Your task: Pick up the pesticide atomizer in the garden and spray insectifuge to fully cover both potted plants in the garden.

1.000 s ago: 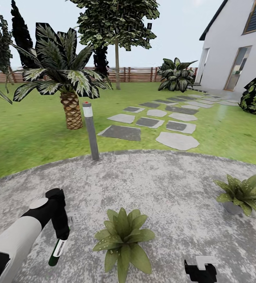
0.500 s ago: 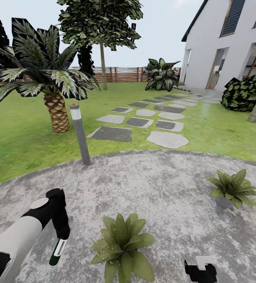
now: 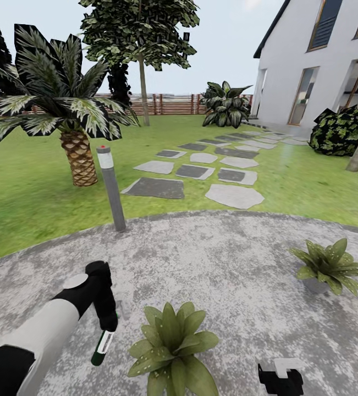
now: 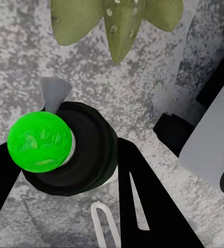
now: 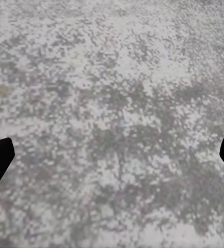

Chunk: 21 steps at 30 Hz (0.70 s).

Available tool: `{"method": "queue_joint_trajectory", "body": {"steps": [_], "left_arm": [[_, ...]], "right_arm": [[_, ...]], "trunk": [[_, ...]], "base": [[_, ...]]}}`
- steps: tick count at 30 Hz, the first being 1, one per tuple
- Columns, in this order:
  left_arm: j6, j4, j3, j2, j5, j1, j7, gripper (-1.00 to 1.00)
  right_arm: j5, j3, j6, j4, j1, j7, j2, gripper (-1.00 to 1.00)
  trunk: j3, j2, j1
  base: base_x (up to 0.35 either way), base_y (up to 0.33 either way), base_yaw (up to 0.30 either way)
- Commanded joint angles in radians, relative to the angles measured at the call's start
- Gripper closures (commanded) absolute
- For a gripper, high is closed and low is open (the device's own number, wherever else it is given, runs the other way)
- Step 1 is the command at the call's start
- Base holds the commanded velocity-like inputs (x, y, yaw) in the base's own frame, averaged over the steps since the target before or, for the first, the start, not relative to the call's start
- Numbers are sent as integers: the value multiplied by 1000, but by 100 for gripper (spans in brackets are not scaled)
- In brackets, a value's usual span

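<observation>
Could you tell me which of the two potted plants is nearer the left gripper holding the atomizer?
The potted plant just beside the left gripper and its atomizer; the other plant sits far off toward the robot's right.

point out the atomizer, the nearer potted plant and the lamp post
pesticide atomizer [image 3: 102,347]: head view, pale band on the bottle.
nearer potted plant [image 3: 173,346]: head view, centre of the leaf rosette.
lamp post [image 3: 113,192]: head view, middle of the grey shaft.

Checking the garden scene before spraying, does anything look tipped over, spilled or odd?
Nothing stands out. Both potted plants sit upright on the paving, and the left gripper holds the pesticide atomizer hanging beside the nearer one.
</observation>
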Motion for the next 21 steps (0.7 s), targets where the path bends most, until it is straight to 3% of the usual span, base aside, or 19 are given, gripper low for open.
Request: {"method": "queue_joint_trajectory", "body": {"steps": [1, 5, 8, 10, 12, 19, 21], "left_arm": [[10, -2, -8, -2, -2, 2, -6, 100], [-34, -1, -71, 3, -4, 17, 1, 100], [-102, 12, -79, 22, -3, 31, 25, 100], [-117, 15, -78, 47, 2, 57, 65, 100], [-120, 15, -77, 49, 8, 67, 82, 100], [-109, -7, -76, -48, 6, 69, 87, 100], [-108, -8, -77, -56, 2, 70, 88, 100]], "right_arm": [[-6, 9, -1, -1, 0, -4, 0, -100], [-6, 9, -1, -1, 0, -4, 0, -100], [-5, 9, -1, -1, 0, -4, 0, -100], [-5, 9, -1, -1, 0, -4, 0, -100], [-5, 9, -1, -1, 0, -4, 0, -100], [-4, 9, -1, -1, 0, -4, 0, -100], [-4, 9, -1, -1, 0, -4, 0, -100]], "trunk": [[-1, 0, 0], [-1, 0, 0], [-1, 0, 0], [-1, 0, 0], [-1, 0, 0], [-1, 0, 0], [-1, 0, 0]], "base": [[0, 0, 0], [0, 0, 0], [0, 0, 0], [0, 0, 0], [0, 0, 0], [0, 0, 0], [0, 0, 0]]}}
